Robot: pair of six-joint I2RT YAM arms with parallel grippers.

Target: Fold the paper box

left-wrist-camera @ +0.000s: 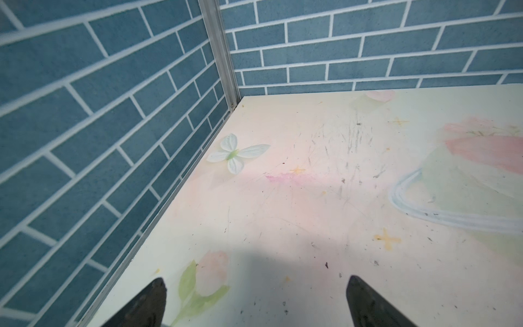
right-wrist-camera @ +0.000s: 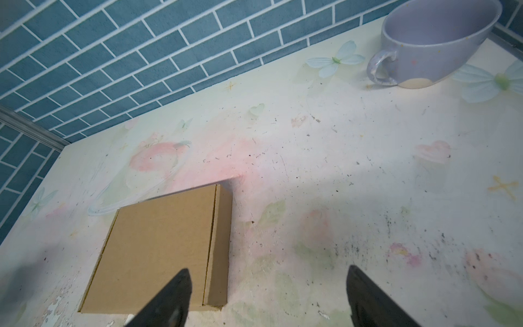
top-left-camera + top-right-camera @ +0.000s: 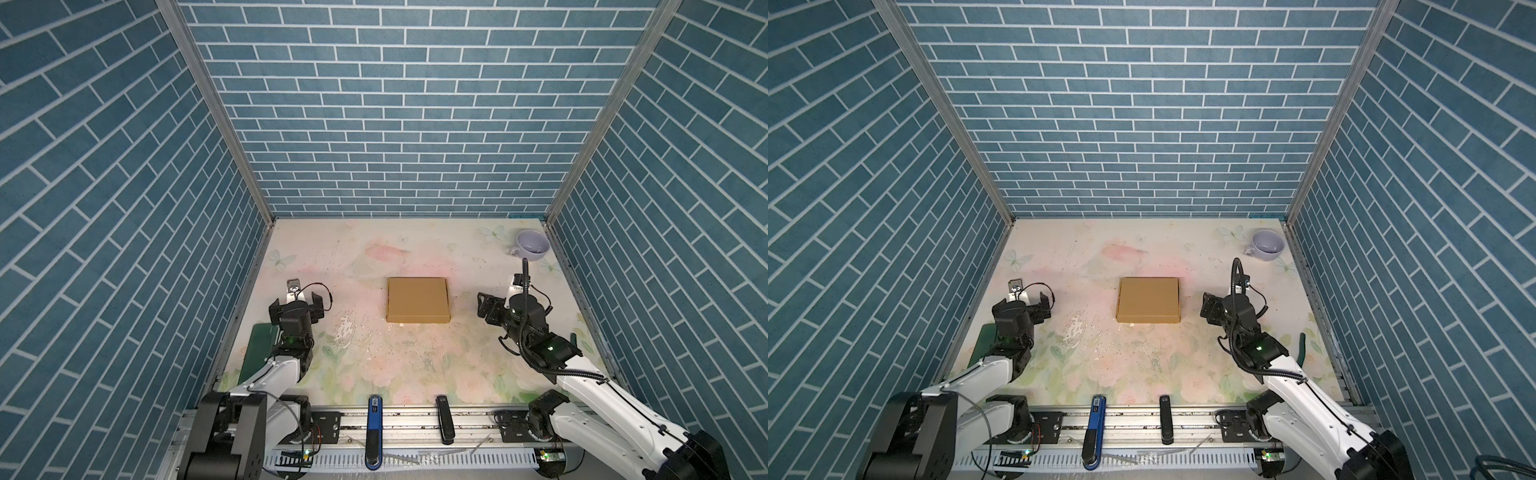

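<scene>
The paper box point(image 3: 417, 300) point(image 3: 1148, 300) is plain brown cardboard. It lies flat at the middle of the table as a shallow closed box with its lid down. In the right wrist view the box point(image 2: 161, 249) has a side wall facing my right gripper point(image 2: 268, 271). That gripper is open and hovers just right of the box point(image 3: 490, 309) point(image 3: 1210, 309), touching nothing. My left gripper point(image 3: 296, 306) point(image 3: 1027, 309) stands open well left of the box. In the left wrist view the left gripper point(image 1: 256, 283) has only bare table between its fingers.
A lilac cup point(image 3: 532, 245) point(image 2: 435, 48) stands in the back right corner. A dark green object point(image 3: 259, 349) lies at the table's left edge under the left arm. A blue tool point(image 3: 374, 432) and a black tool point(image 3: 444, 424) rest on the front rail. Brick-patterned walls close three sides.
</scene>
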